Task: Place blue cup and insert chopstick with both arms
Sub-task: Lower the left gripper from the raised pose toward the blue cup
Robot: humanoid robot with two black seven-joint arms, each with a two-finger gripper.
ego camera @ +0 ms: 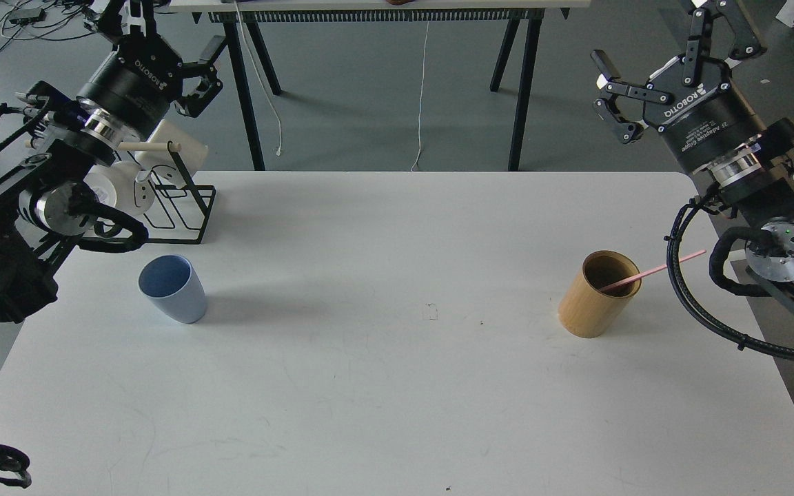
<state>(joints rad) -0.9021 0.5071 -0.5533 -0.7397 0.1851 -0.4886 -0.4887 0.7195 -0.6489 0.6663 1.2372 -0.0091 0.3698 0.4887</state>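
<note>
With both our left end effector (163,52) and right end effector (645,76) raised, spread wide and empty, nothing is grasped: the blue cup (173,288) stands on the worktop (397,399) at left, the chopstick (652,271) leans in the bamboo cylinder (597,296), so we judge drawing the arms further back comes next.

Pale blue, tan and pink on white

The cup (172,288) is pale blue, darker blue inside. The bamboo cylinder (599,294) is tan with a dark brown interior; the chopstick (652,271) is pink. The table (397,386) is white, the rack (180,200) black wire.
</note>
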